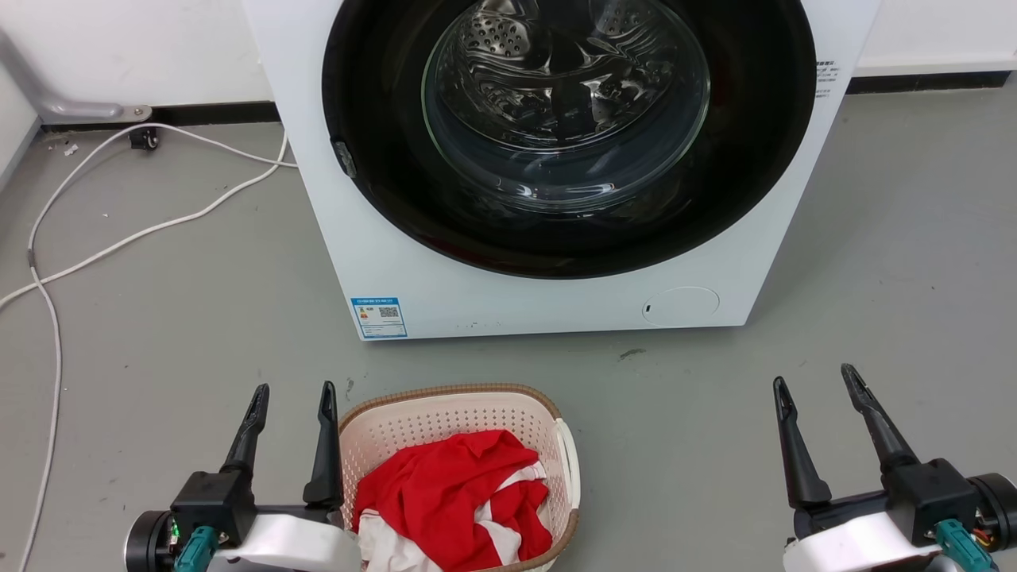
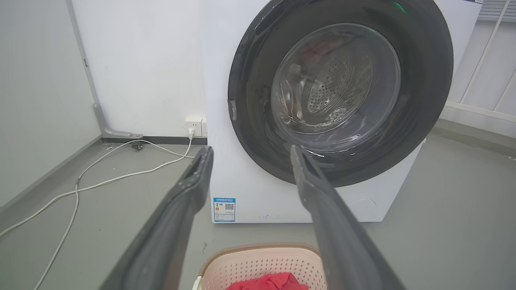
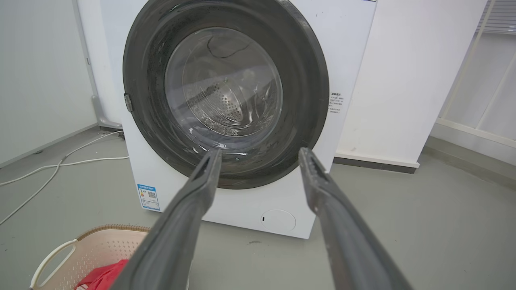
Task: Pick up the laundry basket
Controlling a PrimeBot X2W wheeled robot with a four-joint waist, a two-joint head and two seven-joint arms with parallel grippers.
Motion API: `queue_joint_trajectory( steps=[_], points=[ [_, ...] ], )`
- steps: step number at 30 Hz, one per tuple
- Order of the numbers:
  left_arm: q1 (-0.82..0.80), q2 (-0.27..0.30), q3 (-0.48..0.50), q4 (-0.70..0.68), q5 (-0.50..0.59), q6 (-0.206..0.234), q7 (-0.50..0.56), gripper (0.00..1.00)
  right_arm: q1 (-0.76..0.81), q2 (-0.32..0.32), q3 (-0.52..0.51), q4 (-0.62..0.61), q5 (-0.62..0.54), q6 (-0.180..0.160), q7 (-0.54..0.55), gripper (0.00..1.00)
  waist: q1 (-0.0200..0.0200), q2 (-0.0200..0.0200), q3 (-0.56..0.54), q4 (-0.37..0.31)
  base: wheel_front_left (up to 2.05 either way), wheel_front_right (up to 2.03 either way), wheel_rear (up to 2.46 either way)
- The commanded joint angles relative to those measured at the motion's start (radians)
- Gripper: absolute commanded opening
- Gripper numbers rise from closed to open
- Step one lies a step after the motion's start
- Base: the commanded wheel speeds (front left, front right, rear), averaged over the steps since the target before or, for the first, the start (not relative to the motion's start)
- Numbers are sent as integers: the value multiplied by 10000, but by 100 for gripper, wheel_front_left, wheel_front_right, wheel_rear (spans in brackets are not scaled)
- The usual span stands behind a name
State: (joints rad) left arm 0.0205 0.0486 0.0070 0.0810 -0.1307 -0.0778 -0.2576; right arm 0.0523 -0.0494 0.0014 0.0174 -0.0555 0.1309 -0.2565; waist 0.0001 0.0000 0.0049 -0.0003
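- The left claw (image 1: pixel 294 389) stood wide open, its two dark fingers spread and pointing forward, with nothing between them.
- The right claw (image 1: pixel 814 375) was spread just as wide and also had hold of nothing.
- The laundry basket (image 1: pixel 477 417) sat on the grey floor (image 1: pixel 159 342) just to the right of the left claw. Its brown rim lay right beside that claw's inner finger, and whether the two touched could not be told.
- In the left wrist view the basket's far rim showed low between that claw's fingers, below their tips.
- The basket lay well apart from the right claw, off to that claw's left, with bare floor between them. Its white side handle (image 1: pixel 569 457) faced that claw.
- A red and white cloth (image 1: pixel 453 485) lay crumpled inside the basket.
- The washing machine (image 1: pixel 556 298) stood ahead of both claws, beyond the basket, with its round dark door (image 1: pixel 397 214) facing them.
- A blue sticker (image 1: pixel 379 316) sat low on the machine's front, ahead of the left claw and slightly to its right.
- A white cable (image 1: pixel 119 238) trailed over the floor to the left of the left claw.
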Motion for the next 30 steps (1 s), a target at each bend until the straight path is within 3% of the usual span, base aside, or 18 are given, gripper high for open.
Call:
queue_joint_trajectory(
  steps=[1,16,30],
  points=[
    [104,30,-5,-72,204,72,-80,100,169,-15,-9,-57,-164,-3,-94,100,-1,0,6,-3,0,0,0],
    [145,29,70,47,142,112,-82,100,104,-15,-59,265,613,-3,-89,100,-1,0,-9,-13,0,0,0],
    [39,29,366,85,-253,97,-82,100,28,-15,46,265,447,-3,-89,100,-1,0,7,26,0,0,0]
  ],
)
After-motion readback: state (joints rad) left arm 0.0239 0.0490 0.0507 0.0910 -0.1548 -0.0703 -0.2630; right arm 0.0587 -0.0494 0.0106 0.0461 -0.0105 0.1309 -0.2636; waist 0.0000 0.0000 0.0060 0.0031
